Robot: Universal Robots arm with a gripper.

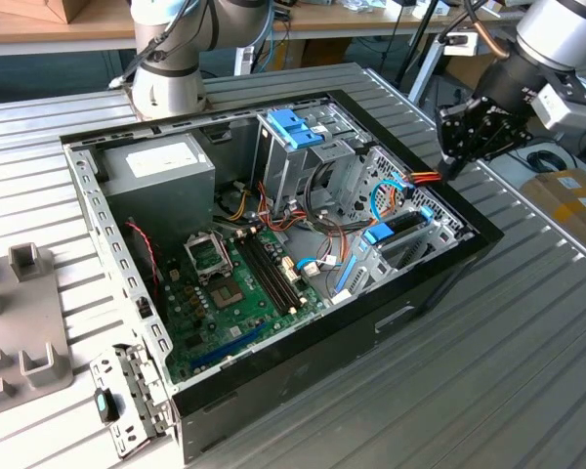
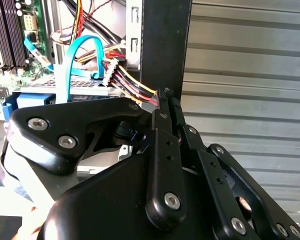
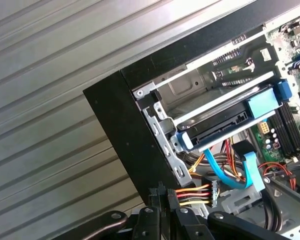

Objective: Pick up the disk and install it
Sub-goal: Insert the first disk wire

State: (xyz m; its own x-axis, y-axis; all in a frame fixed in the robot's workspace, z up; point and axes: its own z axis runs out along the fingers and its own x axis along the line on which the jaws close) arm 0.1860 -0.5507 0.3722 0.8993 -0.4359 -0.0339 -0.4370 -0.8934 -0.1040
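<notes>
Disk (image 3: pixel 225 122) in case bay, near pincer (image 3: pixel 162 196) pinching wires (image 3: pixel 192 195)

Ribbed metal table (image 1: pixel 527 332) carried open PC case (image 1: pixel 439 283), directly below closed fingers (image 3: pixel 162 202). Grey fixture block (image 1: pixel 24 332) and perforated bracket (image 1: pixel 127 396) lay on table, well apart from fingers.

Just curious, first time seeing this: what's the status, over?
Gripper at case corner, jaws shut on power cable. Disk sitting in its bay. Blue data cable close by.
</notes>
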